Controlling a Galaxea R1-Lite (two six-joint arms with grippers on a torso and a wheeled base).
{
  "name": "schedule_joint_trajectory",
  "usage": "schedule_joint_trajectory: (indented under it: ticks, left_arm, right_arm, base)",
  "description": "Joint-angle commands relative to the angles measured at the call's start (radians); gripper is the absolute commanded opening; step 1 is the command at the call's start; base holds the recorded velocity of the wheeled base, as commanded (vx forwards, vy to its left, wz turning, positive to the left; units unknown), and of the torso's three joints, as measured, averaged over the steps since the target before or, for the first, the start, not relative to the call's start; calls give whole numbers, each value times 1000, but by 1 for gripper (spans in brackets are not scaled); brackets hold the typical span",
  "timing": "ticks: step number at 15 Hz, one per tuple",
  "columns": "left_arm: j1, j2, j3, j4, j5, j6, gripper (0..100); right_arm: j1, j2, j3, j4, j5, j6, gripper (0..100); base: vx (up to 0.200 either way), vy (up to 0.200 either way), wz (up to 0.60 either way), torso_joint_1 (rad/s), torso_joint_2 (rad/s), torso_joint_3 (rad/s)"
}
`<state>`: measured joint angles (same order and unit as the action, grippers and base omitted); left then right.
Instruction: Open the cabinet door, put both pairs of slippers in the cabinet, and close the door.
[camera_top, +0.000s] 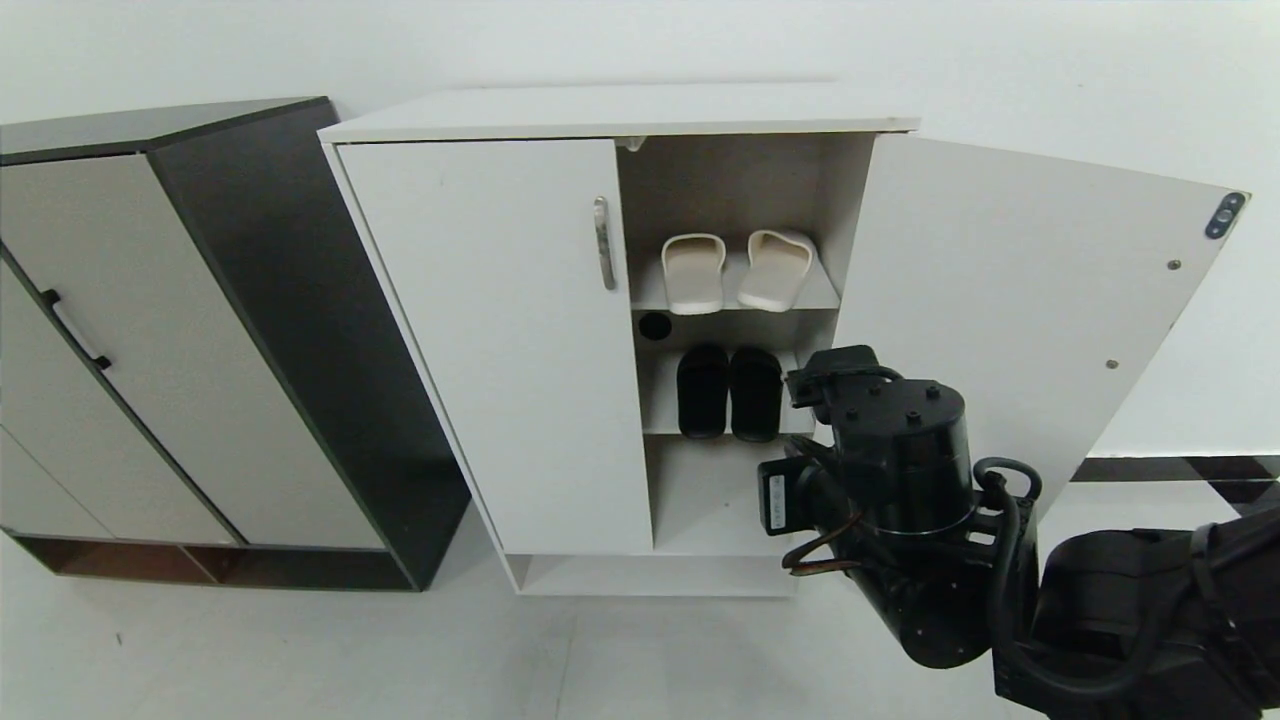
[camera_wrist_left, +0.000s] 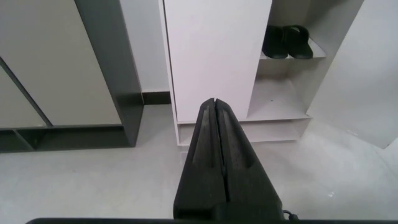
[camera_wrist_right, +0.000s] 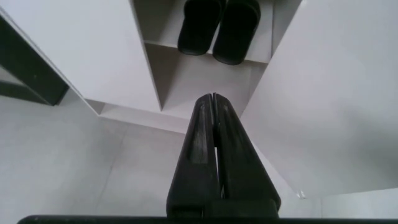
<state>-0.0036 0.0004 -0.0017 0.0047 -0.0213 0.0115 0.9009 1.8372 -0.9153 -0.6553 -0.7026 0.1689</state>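
Open door (camera_top: 1020, 300) swung wide off the cabinet's (camera_top: 620, 110) right side, with the right end effector (camera_wrist_right: 213, 98) just beside its inner face.

The door stands upright, hinged on the cabinet's right edge. Inside the cabinet, white slippers (camera_top: 693, 272) sit on the shelf above the black slippers (camera_top: 703, 392). The right end effector, closed and empty, is before the cabinet's opening. The left end effector (camera_wrist_left: 214, 102), also closed and empty, is farther off, facing the cabinet's shut left door (camera_top: 500, 330), so the right arm looks nearer for the push.

The cabinet (camera_top: 480, 350) is white; there are cream slippers (camera_top: 693, 272), black slippers (camera_top: 703, 392) and a black-and-grey cupboard (camera_top: 250, 300).
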Motion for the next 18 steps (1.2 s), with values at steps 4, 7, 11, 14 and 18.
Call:
schedule_joint_trajectory:
  ticks: [4,7,11,14,18]
  left_arm:
    - [1,0,0,0,0,1,0]
    - [1,0,0,0,0,-1,0]
    - [1,0,0,0,0,-1,0]
    - [1,0,0,0,0,-2,0]
    - [1,0,0,0,1,-5,0]
  right_arm:
    - [1,0,12,-10,2,0,0]
    - [1,5,12,-9,5,0,0]
    - [1,5,12,-10,5,-6,0]
    - [3,7,12,-9,6,-6,0]
    - [3,7,13,-9,18,-6,0]
  base:
    - [0,0,0,0,0,0]
    - [0,0,0,0,0,0]
    - [0,0,0,50,-272,-228]
    - [0,0,0,105,-437,-328]
    - [0,0,0,146,-467,-327]
